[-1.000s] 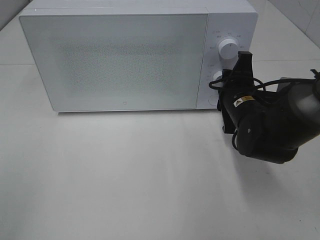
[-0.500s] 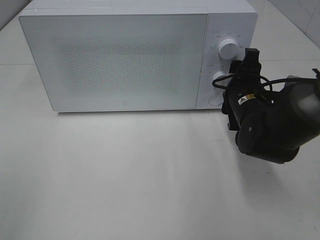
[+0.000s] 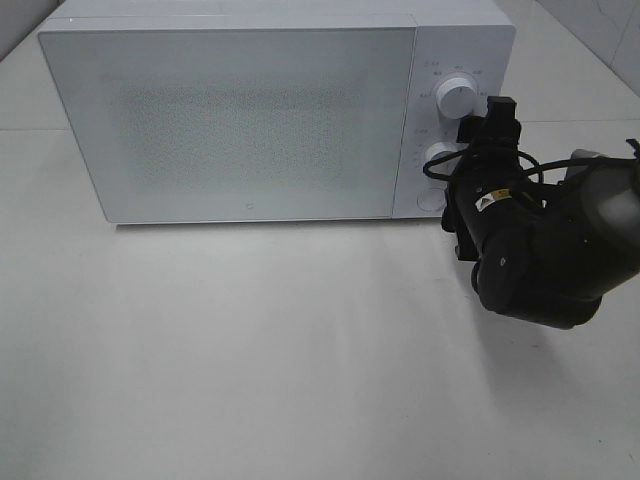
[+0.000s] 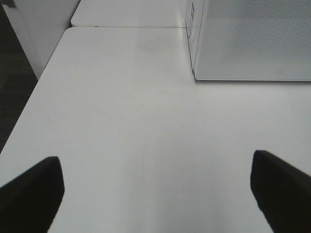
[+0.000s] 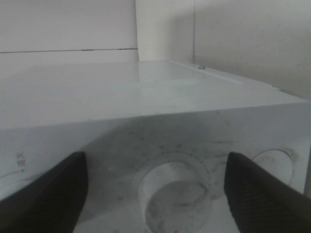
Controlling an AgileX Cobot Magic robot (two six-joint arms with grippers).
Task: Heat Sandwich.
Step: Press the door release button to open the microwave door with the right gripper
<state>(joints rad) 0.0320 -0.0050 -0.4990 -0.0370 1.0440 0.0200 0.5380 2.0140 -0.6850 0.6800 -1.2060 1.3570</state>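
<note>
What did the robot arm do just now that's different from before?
The right gripper kept its jaws open, closing in on the lower knob on the microwave, and its arm shifted slightly right. The microwave stayed put, door shut; the left gripper stayed open.

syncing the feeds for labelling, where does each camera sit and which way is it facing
Exterior high: mounted above, looking down on the microwave and table; only the right arm shows.
Left wrist: low over the table, facing the microwave's front corner; the left tool shows as two dark fingers.
Right wrist: close to the control panel, facing a knob between the spread fingers of the right tool.
Shared: all three see the microwave.
</note>
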